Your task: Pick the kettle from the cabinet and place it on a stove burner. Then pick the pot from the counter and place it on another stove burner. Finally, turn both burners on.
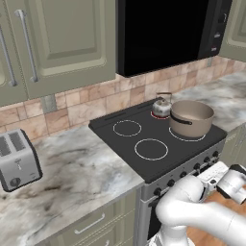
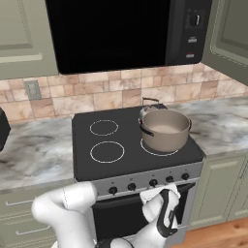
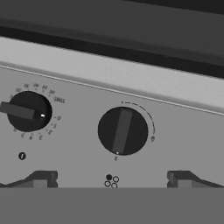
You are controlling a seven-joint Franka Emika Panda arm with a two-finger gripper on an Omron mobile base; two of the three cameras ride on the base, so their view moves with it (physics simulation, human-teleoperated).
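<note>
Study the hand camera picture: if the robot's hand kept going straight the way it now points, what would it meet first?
Most likely the round black knob on the stove's grey control panel, which sits between the hand's open fingertips. A second knob lies off to the side. How far away the knob is remains unclear.

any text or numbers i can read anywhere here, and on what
None reads clearly.
Left knob: a ring of small marks and a short word, too blurred.
Middle knob: an arc with tiny marks, unreadable; burner dots below it.
Microwave panel: marks too small.
</note>
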